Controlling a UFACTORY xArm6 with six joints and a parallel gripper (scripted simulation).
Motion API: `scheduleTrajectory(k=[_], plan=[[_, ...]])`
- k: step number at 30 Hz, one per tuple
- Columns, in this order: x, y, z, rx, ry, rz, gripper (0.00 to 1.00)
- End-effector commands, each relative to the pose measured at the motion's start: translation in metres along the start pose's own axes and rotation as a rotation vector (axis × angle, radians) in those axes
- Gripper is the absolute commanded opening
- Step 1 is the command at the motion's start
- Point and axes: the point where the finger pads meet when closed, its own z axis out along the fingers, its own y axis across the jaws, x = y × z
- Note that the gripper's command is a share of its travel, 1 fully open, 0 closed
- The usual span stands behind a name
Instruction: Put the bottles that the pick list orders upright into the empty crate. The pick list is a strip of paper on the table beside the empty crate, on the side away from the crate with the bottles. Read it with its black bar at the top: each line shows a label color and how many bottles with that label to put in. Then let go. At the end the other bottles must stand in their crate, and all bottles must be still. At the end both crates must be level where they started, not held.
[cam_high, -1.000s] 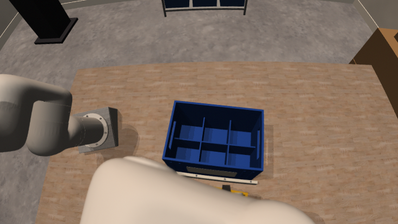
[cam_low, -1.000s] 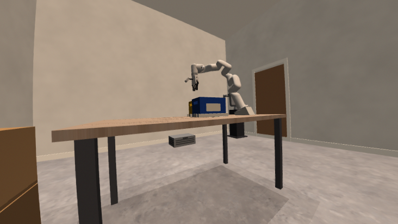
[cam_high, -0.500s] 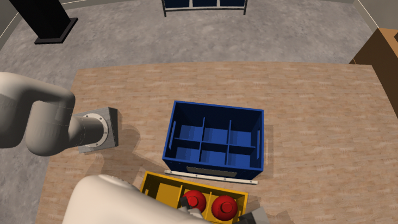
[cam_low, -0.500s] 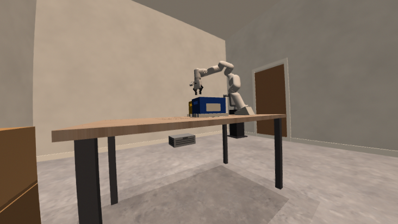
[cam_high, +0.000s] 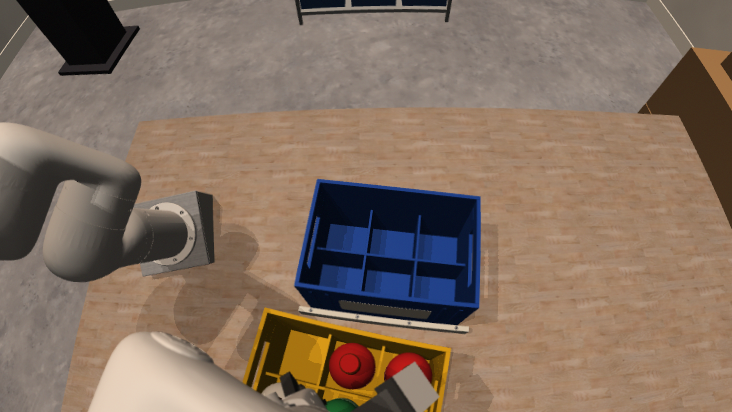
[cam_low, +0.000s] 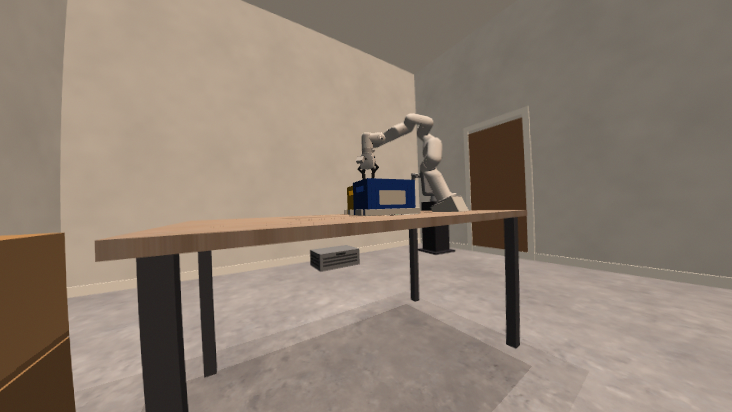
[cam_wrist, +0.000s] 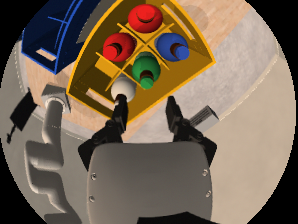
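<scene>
Wrist view shows the dark two-fingered tool (cam_wrist: 145, 115) partly spread, its fingers apart with nothing between them, hanging over the near edge of the yellow partitioned plastic crate (cam_wrist: 194, 42). One fingertip lies just beside the white-capped bottle (cam_wrist: 123, 87) in the nearest cell; whether it touches the cap cannot be told. The other finger hangs outside the crate wall.

Five bottles stand upright in the yellow crate: that white-capped one, a green-capped bottle (cam_wrist: 145, 68), a blue-capped bottle (cam_wrist: 172, 46) and two red-capped bottles (cam_wrist: 117, 47) (cam_wrist: 145, 18). Their side labels are hidden from above.

No writing can be read anywhere. A plain tan panel (cam_low: 392, 197) is set on the long side of the blue six-cell plastic crate (cam_high: 322, 194), and a thin white strip (cam_high: 383, 319) lies on the wooden table (cam_high: 563, 204) between the two crates; nothing can be read on it.

All six cells of the blue crate hold nothing. From the top view, the pale arm (cam_high: 169, 373) covers the yellow crate's near cells. A square grey base block (cam_high: 202, 214) sits at the table's left side. A grey vented box (cam_low: 334, 257) shows under the table, with a brown door (cam_low: 497, 179) behind.
</scene>
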Motion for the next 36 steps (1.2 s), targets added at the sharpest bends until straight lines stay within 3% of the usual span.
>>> scheduleTrajectory(k=[1, 36], plan=[[-0.001, 0.001, -0.001, -0.003, 0.008, -0.005, 0.65], [0.000, 0.001, 0.036, -0.003, 0.008, -0.005, 0.65]])
